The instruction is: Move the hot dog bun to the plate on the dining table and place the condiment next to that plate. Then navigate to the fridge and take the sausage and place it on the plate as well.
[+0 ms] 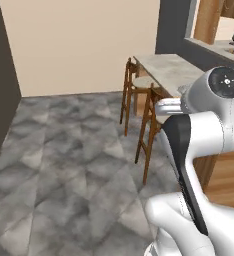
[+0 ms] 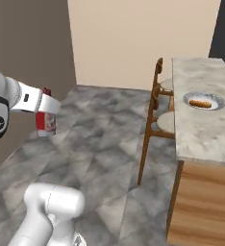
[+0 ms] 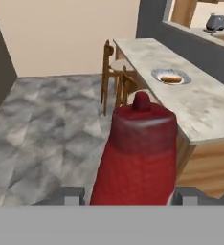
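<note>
Open floor [image 2: 100,139] left of dining table [image 2: 201,125], wooden stools [image 2: 157,103] lining its near edge

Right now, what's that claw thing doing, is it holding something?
Gripper: closed on the condiment, a red bottle, carried above the floor.

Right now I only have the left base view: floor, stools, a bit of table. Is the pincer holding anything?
Observer: Yes. The pincer is shut on the condiment, the red bottle that looms large in the hand view.
Operator: Where is that relative to the table?
Observer: In the right base view the condiment hangs over the floor, well left of the dining table.
Operator: Is the bun placed?
Observer: The hot dog bun lies on the plate on the table top.
Operator: Room beside the plate?
Observer: The hand view shows bare stone on the plate's near side.
</note>
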You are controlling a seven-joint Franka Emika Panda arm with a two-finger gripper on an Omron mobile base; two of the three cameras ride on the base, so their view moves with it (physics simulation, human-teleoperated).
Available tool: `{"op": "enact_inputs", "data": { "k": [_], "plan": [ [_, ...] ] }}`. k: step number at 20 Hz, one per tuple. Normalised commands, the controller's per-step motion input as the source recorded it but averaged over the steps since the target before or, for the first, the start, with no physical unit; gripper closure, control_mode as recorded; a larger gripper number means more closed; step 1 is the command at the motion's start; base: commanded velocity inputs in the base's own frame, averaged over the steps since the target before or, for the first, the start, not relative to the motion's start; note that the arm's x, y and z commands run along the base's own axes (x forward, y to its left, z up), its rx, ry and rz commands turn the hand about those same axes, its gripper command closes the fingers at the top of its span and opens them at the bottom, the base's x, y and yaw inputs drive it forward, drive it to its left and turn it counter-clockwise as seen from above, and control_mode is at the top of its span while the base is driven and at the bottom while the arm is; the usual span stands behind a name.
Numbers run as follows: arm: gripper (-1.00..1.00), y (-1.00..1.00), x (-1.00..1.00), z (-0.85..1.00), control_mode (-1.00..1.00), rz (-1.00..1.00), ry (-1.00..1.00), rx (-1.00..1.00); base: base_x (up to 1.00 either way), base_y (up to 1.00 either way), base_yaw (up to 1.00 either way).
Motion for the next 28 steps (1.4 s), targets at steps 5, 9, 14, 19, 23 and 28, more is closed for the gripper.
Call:
{"op": "enact_inputs", "data": {
  "k": [5,9,14,19,23,28],
  "plan": [
    [1.0,0.0,0.0,0.0,1.0,0.0,0.0,0.0,0.8,0.73,-0.54],
    [1.0,0.0,0.0,0.0,1.0,0.0,0.0,0.0,0.69,0.67,-0.55],
    [1.0,0.0,0.0,0.0,1.0,0.0,0.0,0.0,0.64,0.66,-0.57],
    [1.0,0.0,0.0,0.0,1.0,0.0,0.0,0.0,0.51,0.65,-0.59],
    [1.0,0.0,0.0,0.0,1.0,0.0,0.0,0.0,0.49,0.7,-0.61],
    [1.0,0.0,0.0,0.0,1.0,0.0,0.0,0.0,0.37,0.88,-0.61]
  ]
}}
